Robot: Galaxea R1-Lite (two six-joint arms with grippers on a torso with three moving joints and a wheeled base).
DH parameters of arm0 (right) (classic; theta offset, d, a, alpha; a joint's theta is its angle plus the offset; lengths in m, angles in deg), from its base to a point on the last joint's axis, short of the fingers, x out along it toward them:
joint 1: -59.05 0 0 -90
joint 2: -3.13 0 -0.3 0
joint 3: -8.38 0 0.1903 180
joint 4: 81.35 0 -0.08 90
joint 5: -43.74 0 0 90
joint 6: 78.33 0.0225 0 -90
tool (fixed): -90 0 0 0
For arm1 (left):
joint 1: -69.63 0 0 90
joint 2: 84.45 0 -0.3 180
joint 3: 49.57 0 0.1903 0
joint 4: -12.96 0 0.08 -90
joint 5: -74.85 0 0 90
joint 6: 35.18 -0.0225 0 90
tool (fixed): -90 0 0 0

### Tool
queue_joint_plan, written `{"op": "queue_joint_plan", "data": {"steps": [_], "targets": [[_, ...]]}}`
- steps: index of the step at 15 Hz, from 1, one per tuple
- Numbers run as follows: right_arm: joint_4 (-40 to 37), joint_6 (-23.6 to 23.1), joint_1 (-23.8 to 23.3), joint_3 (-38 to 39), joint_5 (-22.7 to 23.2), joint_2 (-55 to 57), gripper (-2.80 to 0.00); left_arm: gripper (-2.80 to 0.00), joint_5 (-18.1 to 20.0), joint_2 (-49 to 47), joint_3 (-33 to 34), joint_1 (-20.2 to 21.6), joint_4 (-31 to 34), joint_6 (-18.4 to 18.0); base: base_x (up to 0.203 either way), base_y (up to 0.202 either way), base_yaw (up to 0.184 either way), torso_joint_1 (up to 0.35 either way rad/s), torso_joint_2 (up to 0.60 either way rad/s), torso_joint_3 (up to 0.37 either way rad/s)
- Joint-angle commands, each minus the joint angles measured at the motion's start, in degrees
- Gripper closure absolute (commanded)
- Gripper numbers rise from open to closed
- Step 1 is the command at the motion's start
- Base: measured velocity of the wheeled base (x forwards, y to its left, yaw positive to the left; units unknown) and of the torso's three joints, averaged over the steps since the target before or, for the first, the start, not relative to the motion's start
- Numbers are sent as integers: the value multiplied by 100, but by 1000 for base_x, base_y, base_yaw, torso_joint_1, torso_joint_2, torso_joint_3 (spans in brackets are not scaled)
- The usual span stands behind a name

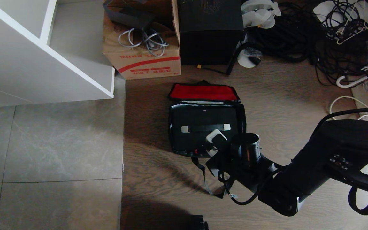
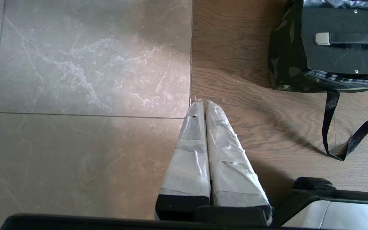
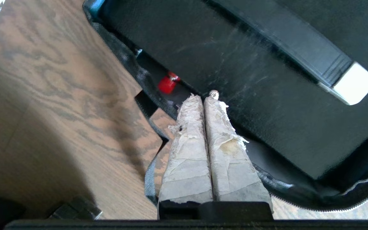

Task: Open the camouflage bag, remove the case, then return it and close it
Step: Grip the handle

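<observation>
The camouflage bag (image 1: 170, 127) lies open on the wood floor, its flap folded back to show the red strip (image 1: 203, 92). Inside it lies the flat black case (image 1: 196, 119), its handle up and a small red tab (image 3: 168, 83) at its near edge. My right gripper (image 1: 212, 147) is shut and empty, its tips (image 3: 204, 97) at the near edge of the case (image 3: 235, 80), just beside the tab and over the bag's zip rim (image 3: 129, 64). My left gripper (image 2: 203, 103) is shut and parked over the floor, left of the bag (image 2: 283, 64).
Behind the bag stand a brown cardboard box (image 1: 142, 57) and a bulky black box (image 1: 209, 32). Tangled cables (image 1: 331, 32) fill the far right. A white shelf unit (image 1: 43, 57) is at the far left. The bag's black strap (image 1: 203, 175) trails toward me.
</observation>
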Motion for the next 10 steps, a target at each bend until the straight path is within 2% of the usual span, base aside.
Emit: {"op": "queue_joint_plan", "data": {"steps": [1, 3, 4, 6, 7, 10], "targets": [[44, -7, 11, 16, 123, -87, 0, 0, -7, 0, 53, 0, -5, 3, 0, 0, 0, 0, 0, 0], [-13, -53, 11, 53, 159, -80, 0, 0, 1, 0, 53, 0, -5, 3, 0, 0, 0, 0, 0, 0], [2, -62, 11, 53, 150, -80, -280, 0, -6, 0, 53, 0, -5, 3, 0, 0, 0, 0, 0, 0], [30, -62, 11, 18, 134, -54, -280, 0, 2, 0, 53, 0, -4, 3, 0, 0, 0, 0, 0, 0], [47, -62, 11, 27, 124, -47, 0, 0, -5, 0, 53, 0, -5, 3, 0, 0, 0, 0, 0, 0], [19, -58, 11, 43, 77, 4, 0, 0, -7, 0, 53, 0, -5, 3, 0, 0, 0, 0, 0, 0]]}}
